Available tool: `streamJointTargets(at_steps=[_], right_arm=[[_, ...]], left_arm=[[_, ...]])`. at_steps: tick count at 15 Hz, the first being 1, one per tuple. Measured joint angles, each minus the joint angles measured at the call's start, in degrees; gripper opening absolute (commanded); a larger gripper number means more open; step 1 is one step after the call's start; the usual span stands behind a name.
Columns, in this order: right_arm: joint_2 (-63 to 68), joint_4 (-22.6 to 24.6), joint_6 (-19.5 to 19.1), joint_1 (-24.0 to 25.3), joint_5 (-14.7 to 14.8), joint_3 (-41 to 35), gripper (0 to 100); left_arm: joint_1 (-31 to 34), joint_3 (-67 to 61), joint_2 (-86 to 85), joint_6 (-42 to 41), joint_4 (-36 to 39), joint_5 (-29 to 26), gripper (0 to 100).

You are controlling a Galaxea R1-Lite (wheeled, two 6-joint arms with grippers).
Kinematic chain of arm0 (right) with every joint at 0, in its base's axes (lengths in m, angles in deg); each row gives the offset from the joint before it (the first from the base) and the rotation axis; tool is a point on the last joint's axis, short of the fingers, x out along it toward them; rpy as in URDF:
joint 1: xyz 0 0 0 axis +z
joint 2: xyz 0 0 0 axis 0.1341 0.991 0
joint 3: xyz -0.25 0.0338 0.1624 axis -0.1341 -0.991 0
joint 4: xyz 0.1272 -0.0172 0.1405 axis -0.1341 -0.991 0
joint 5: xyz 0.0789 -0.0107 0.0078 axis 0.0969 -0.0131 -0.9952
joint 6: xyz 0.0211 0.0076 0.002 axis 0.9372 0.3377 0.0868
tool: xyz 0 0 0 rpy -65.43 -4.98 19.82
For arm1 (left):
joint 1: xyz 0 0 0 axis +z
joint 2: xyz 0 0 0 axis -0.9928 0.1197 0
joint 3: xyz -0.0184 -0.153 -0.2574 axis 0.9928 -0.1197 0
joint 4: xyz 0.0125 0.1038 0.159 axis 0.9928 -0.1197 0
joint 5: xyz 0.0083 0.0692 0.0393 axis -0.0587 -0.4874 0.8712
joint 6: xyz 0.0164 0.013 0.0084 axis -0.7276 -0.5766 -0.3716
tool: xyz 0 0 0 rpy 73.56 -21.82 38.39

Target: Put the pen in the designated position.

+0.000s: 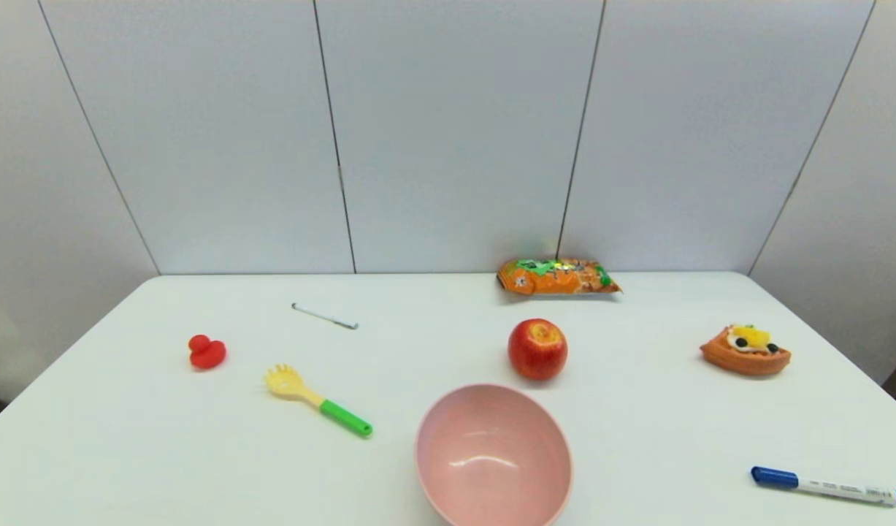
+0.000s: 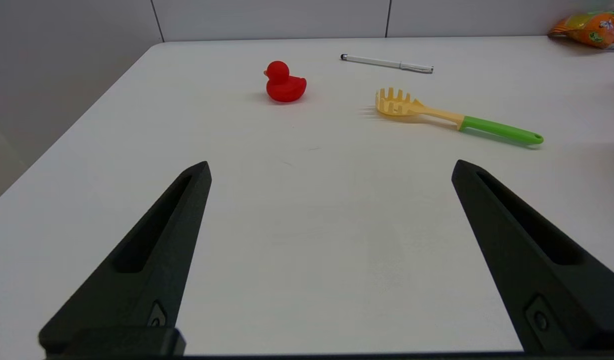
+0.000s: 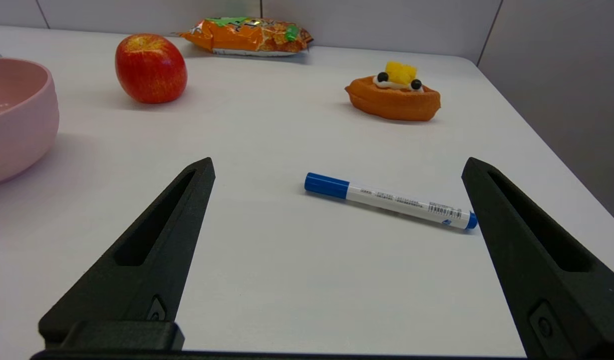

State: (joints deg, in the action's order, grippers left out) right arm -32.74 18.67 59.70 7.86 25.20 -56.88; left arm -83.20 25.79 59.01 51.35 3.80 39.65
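Note:
The pen [image 1: 324, 316] is a slim silvery-white stick with a dark tip, lying flat on the white table toward the back left; it also shows in the left wrist view as the pen [image 2: 387, 63], beyond a red duck and a fork. My left gripper [image 2: 331, 167] hovers open over bare table near the front left, well short of the pen, with nothing between its fingers. My right gripper [image 3: 337, 165] is open near the front right, with nothing held. Neither arm shows in the head view.
A red duck [image 1: 207, 352] and a yellow fork with a green handle [image 1: 318, 400] lie near the pen. A pink bowl [image 1: 448, 431] stands front centre, a red apple [image 1: 537, 348] behind it, a snack bag [image 1: 557, 277] at the back, a toy tart [image 1: 745, 351] right, a blue-capped marker [image 1: 826, 486] front right.

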Motion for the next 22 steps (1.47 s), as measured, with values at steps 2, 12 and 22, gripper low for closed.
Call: streamJointTargets(at_steps=[2,12,22], right_arm=[[0.00,0.02,0.00,0.00,0.01,0.00,100],[0.00,0.00,0.00,0.00,-0.02,0.00,100],[0.00,0.00,0.02,0.00,0.00,0.00,100]], left_arm=[[0.00,0.00,0.00,-0.01,0.02,0.02,100],[0.00,0.00,0.00,-0.01,-0.04,0.02,100],[0.00,0.00,0.00,0.99,-0.06,0.00,100]])
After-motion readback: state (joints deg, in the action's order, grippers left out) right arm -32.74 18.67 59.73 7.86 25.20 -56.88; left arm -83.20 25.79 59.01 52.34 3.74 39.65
